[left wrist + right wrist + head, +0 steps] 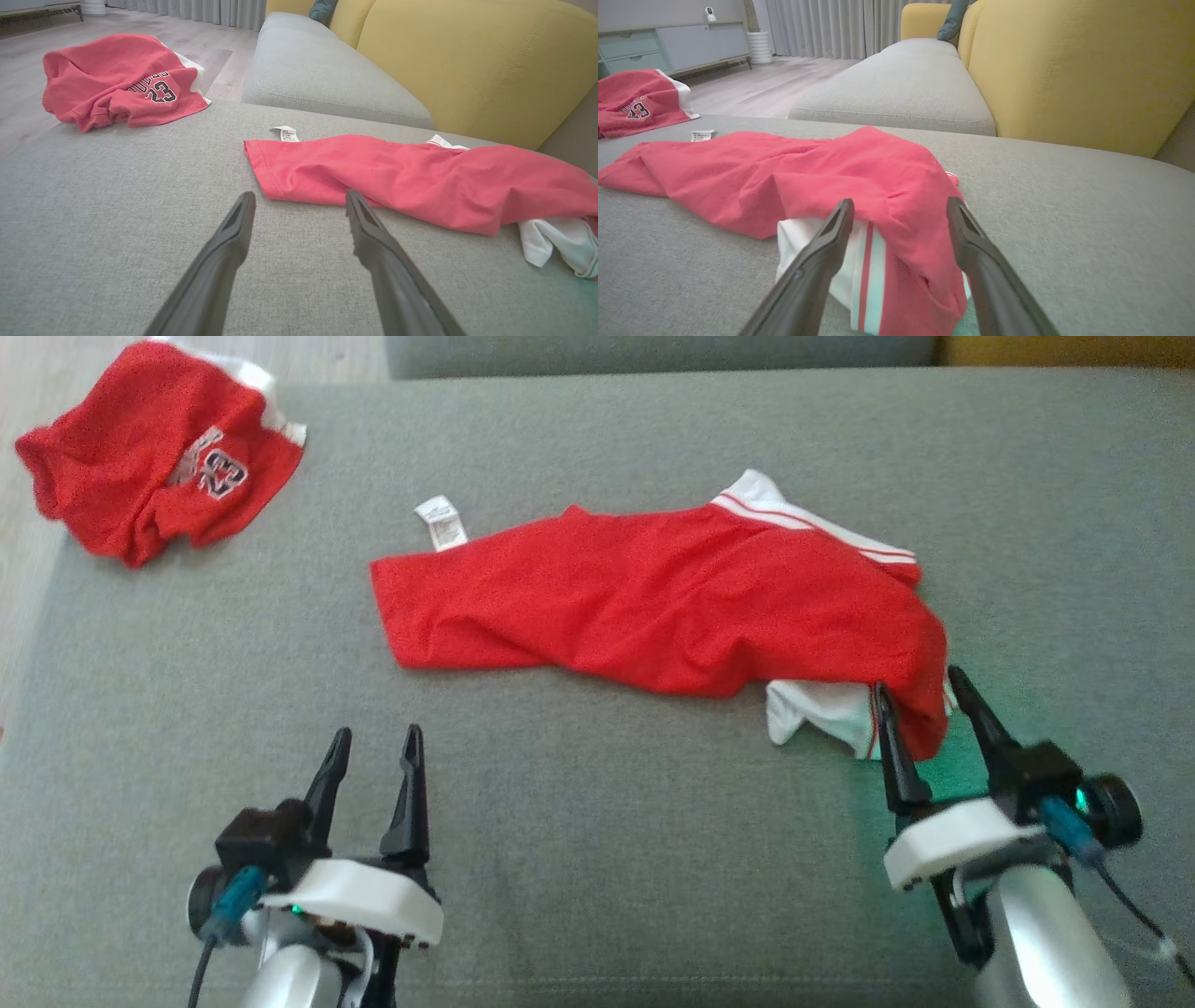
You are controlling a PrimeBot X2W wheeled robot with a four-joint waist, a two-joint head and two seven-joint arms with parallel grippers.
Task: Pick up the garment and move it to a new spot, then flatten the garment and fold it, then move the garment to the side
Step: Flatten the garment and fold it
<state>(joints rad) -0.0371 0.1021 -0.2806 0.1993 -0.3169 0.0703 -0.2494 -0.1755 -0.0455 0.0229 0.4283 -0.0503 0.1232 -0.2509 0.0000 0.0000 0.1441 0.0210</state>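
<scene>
- The red garment (pixel 653 607) lies crumpled across the middle of the grey cushion (pixel 597 859), reaching toward its right edge.
- The right pincer (pixel 916 679) is open, straddling the garment's near-right end.
- The left pincer (pixel 378 731) is open over bare cushion by the near edge.

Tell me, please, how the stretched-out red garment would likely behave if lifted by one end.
Probably floppy: the red garment lies wrinkled and folded over its white striped part. Lifted there, the rest would likely trail across the grey cushion. It looks thin, so probably light.
</scene>
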